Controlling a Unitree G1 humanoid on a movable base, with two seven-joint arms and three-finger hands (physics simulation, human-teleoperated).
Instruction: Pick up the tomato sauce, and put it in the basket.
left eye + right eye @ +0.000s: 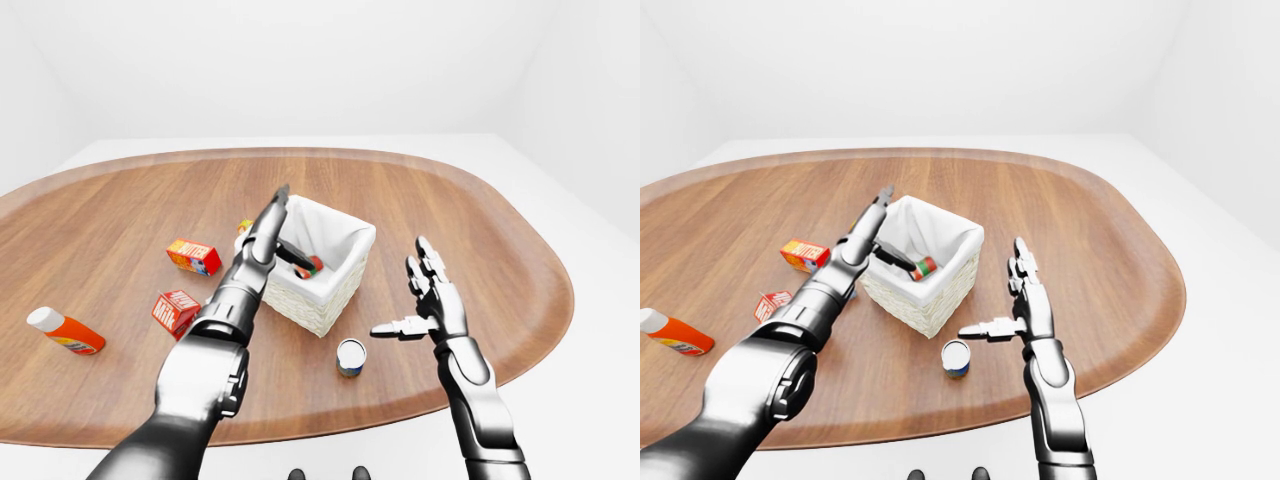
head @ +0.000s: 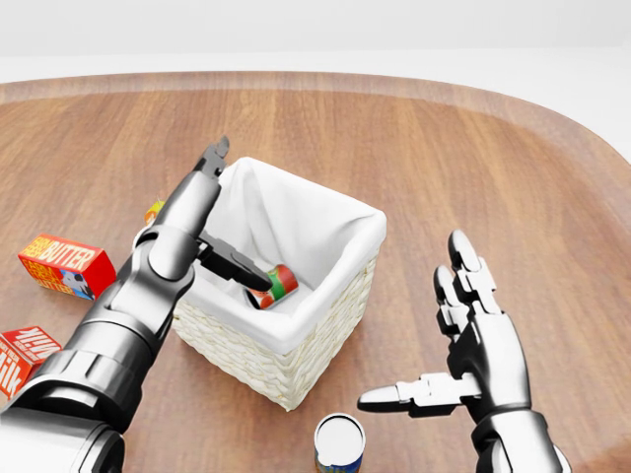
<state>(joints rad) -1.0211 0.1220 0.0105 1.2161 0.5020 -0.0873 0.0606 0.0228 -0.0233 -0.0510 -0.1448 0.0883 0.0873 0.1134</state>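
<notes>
Tomato sauce: the tomato sauce can [image 2: 277, 285] is lying on its side inside the basket, on the white lining, with its red and green label showing; no finger is closing round it, though the left thumb's tip is reaching just beside it.

Basket: the woven basket [image 2: 314, 347] with the white cloth liner is sitting on the table near the middle of the head view, between the two arms.

Left hand: the left hand [image 2: 210, 225] is hanging over the basket's left rim with its fingers spread wide; two fingers are pointing up and away toward the far side, and the thumb is stretching down into the basket. It is gripping nothing.

Right hand: the right hand [image 2: 471, 337] is hovering to the right of the basket, well apart from it, palm turned inward, fingers straight and the thumb sticking out toward the left. It is empty and unclenched.

Table: the rounded wooden table [image 1: 480, 230] is carrying everything in the scene.

Second can: a can with a silver top [image 2: 339, 441] is standing upright near the bottom edge of the head view, just below the basket's near corner.

Butter box: a red and orange butter box [image 2: 66, 265] is lying to the left of the left arm.

Milk carton: a red milk carton [image 2: 22, 357] is lying nearer the robot, at the left edge of the head view.

Orange bottle: an orange bottle with a white cap [image 1: 63, 331] is lying on its side far to the left in the left-eye view.
</notes>
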